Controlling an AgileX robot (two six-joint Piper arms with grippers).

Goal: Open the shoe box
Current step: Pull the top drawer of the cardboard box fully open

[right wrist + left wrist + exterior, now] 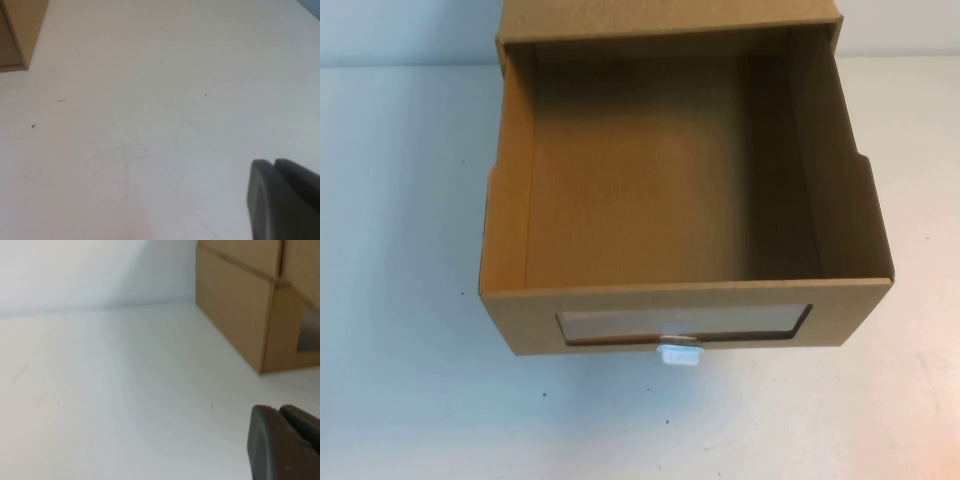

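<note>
Both clenched and empty, left hand and right hand hover over the surface, likely parked because the box drawer is out.

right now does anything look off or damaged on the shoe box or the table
Nothing stands out. The shoe box drawer is pulled out straight, empty and undented, its white pull tab below the front window. The left gripper and right gripper hover shut above the table beside the box, holding nothing.

High view steep above shoe box, wrist views low over table, both sharing box corner
</note>
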